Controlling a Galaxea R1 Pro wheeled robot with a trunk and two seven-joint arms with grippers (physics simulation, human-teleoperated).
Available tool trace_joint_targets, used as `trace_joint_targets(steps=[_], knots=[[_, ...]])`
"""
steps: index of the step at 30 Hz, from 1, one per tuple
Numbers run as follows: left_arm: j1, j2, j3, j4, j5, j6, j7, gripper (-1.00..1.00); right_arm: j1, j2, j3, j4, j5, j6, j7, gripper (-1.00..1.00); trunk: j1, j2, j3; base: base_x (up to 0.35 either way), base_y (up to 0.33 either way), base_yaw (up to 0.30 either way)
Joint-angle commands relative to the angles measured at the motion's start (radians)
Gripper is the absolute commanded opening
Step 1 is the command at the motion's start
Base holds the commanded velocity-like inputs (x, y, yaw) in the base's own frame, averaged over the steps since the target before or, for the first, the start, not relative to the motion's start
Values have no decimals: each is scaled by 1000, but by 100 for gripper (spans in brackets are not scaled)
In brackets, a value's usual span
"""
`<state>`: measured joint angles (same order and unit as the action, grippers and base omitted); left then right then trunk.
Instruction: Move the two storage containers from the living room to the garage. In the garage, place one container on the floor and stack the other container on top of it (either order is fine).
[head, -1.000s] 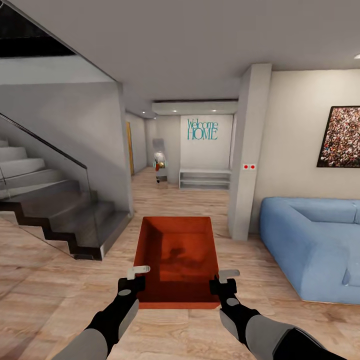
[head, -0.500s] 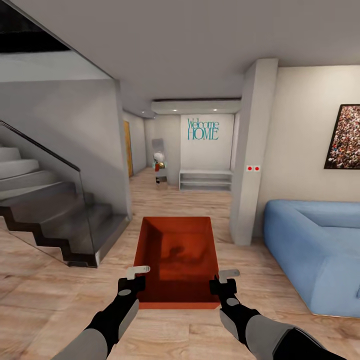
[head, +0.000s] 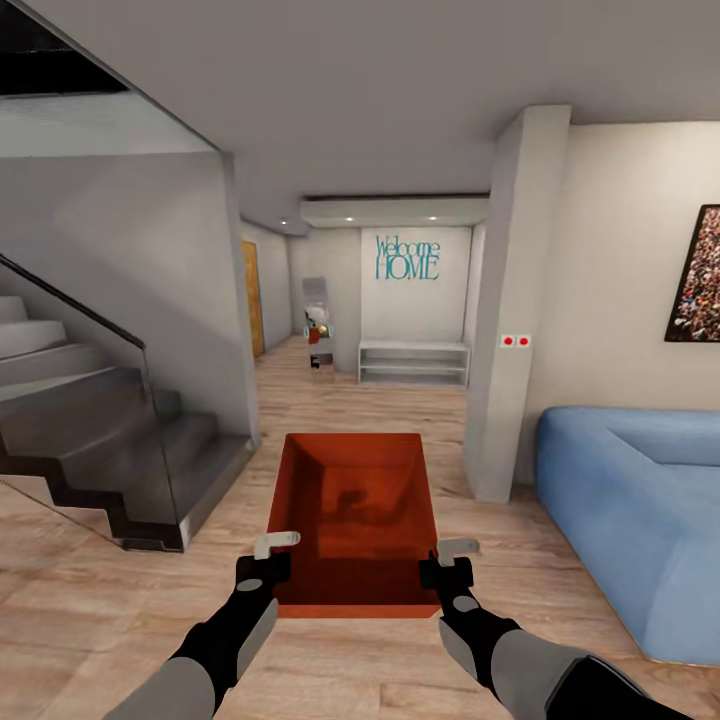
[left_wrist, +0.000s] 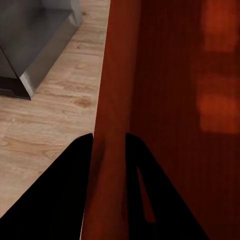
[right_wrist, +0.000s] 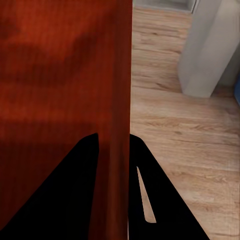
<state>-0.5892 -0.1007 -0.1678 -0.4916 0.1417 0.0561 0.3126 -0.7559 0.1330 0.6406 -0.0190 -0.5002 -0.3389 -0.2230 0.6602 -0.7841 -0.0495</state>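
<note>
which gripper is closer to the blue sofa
Right. The right gripper, shut on the storage container's right wall, is on the blue sofa's side. The left gripper clamps the opposite wall, nearer the staircase.

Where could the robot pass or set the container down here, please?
Bare wood floor runs ahead between the staircase and the pillar. Right is crowded by the blue sofa. Both grippers, left and right, grip the storage container.
</note>
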Motion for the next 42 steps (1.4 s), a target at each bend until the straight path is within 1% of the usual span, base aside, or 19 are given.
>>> trace_joint_targets(steps=[1, 38, 42], knots=[[-1, 1, 51, -5, 29, -18, 13, -100, 0, 0, -44, -1, 8, 4, 16, -100, 1, -1, -2, 321, 0, 0], [-1, 1, 51, -4, 29, -18, 12, -100, 0, 0, -46, -1, 8, 4, 17, -100, 1, -1, -2, 321, 0, 0], [-1, 2, 51, -4, 33, -18, 12, -100, 0, 0, -47, -1, 8, 4, 17, -100, 1, -1, -2, 321, 0, 0]])
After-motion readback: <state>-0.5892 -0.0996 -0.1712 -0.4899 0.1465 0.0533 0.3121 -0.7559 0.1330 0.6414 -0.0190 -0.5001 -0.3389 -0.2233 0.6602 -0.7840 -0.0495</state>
